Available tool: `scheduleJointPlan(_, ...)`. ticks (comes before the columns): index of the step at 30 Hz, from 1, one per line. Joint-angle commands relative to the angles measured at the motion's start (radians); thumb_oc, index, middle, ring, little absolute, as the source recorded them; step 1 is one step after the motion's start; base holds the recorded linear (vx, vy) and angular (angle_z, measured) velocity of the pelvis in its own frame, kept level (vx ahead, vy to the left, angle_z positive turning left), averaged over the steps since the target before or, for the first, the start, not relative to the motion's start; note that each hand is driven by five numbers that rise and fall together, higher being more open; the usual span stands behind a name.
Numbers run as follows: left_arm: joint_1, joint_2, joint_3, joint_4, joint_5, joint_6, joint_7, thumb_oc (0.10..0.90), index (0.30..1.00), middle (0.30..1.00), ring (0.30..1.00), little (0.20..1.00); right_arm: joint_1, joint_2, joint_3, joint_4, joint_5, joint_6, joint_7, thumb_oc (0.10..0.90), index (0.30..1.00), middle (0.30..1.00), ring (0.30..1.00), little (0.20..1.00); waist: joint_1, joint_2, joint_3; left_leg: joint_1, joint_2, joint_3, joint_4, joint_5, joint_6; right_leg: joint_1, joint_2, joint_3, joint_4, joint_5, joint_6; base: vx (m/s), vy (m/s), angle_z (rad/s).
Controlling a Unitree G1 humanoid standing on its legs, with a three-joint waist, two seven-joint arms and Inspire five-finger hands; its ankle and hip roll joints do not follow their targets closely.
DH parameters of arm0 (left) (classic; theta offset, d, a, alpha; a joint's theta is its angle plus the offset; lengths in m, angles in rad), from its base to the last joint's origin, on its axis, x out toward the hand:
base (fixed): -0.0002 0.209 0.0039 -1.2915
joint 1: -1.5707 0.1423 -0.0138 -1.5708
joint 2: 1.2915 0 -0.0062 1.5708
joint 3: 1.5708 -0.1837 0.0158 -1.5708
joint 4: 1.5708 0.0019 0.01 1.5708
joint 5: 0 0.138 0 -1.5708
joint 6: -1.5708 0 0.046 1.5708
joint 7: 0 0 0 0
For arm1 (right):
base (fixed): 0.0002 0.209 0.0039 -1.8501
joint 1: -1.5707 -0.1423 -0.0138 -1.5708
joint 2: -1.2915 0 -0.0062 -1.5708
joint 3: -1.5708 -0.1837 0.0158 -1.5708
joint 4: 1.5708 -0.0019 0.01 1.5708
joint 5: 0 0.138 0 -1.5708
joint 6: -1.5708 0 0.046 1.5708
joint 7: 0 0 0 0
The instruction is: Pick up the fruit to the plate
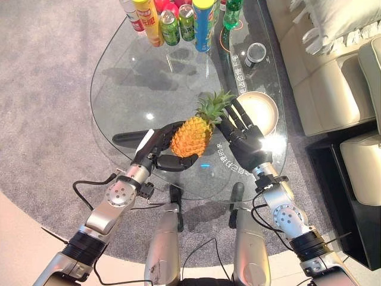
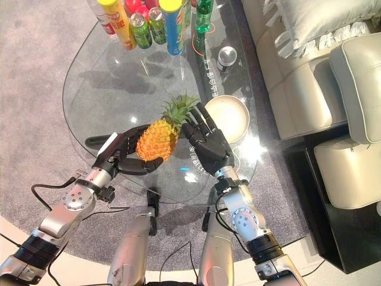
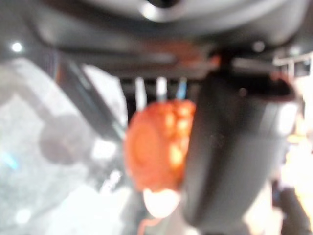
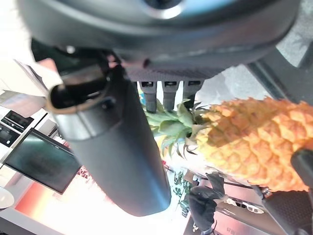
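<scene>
Orange and knobbly, the pineapple (image 1: pixel 190 136) lies tilted above the oval glass counter (image 1: pixel 125 77), its spiky green crown pointing away from the robot. The left hand (image 1: pixel 156 152) cups its rounded base, dark fingers (image 1: pixel 177 162) curled round the scaly skin from below and behind (the left wrist view shows the fruit's blunt end between them). The right hand (image 1: pixel 245 138) stands just beside the crown, its fingers (image 1: pixel 238 114) straight and spread apart, grasping nothing. Just beyond those straight fingers sits the plate (image 1: pixel 271 110), a round, pale, shallow dish, holding no fruit. At the counter's far end, well apart from both hands, stands a cluster of smooth cylindrical cans and bottles (image 1: pixel 178 22), and a small round cup (image 1: pixel 256 53) nearer the plate.
</scene>
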Motion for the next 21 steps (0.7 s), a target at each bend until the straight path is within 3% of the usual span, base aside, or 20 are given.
scheduleJointPlan(1,-0.075,0.000,-0.091,-0.201,0.004,-0.105,-0.084,0.100,0.300,0.300,0.300,0.200,-0.113,0.050,0.028,-0.173,0.022,-0.036,0.142,0.800,0.900,0.900,0.900,0.900,-0.016,0.025,-0.026,-0.059,-0.136,0.024,0.110,-0.073,0.081,0.031,0.076,-0.080,-0.049,0.024,-0.024,0.00,0.000,0.00)
scheduleJointPlan(7,-0.096,0.004,-0.120,-0.199,0.052,-0.130,-0.124,0.100,0.300,0.300,0.300,0.200,-0.128,0.053,0.018,-0.143,0.039,-0.060,0.033,0.800,0.900,0.900,0.900,0.900,-0.020,0.028,-0.026,-0.060,-0.135,0.028,0.103,-0.068,0.083,0.027,0.077,-0.076,-0.052,0.029,-0.024,0.00,0.000,0.00)
scheduleJointPlan(11,-0.121,0.020,-0.159,-0.212,0.115,-0.181,-0.136,0.100,0.300,0.300,0.300,0.200,-0.137,0.052,0.021,-0.119,0.057,-0.074,-0.028,0.800,0.900,0.900,0.900,0.900,-0.023,0.030,-0.026,-0.059,-0.134,0.031,0.100,-0.067,0.083,0.026,0.076,-0.075,-0.053,0.031,-0.024,0.00,0.000,0.00)
scheduleJointPlan(15,-0.172,0.049,-0.213,-0.234,0.225,-0.258,-0.064,0.100,0.300,0.300,0.300,0.200,-0.151,0.051,0.041,-0.080,0.069,-0.081,-0.113,0.800,0.900,0.900,0.900,0.900,-0.026,0.030,-0.026,-0.060,-0.133,0.036,0.095,-0.065,0.084,0.023,0.074,-0.074,-0.056,0.034,-0.025,0.00,0.000,0.00)
scheduleJointPlan(21,-0.191,0.064,-0.229,-0.235,0.273,-0.282,0.022,0.100,0.300,0.300,0.300,0.200,-0.146,0.056,0.063,-0.061,0.062,-0.067,-0.152,0.800,0.900,0.900,0.900,0.900,-0.027,0.029,-0.026,-0.058,-0.134,0.038,0.092,-0.064,0.085,0.024,0.075,-0.073,-0.059,0.035,-0.025,0.00,0.000,0.00)
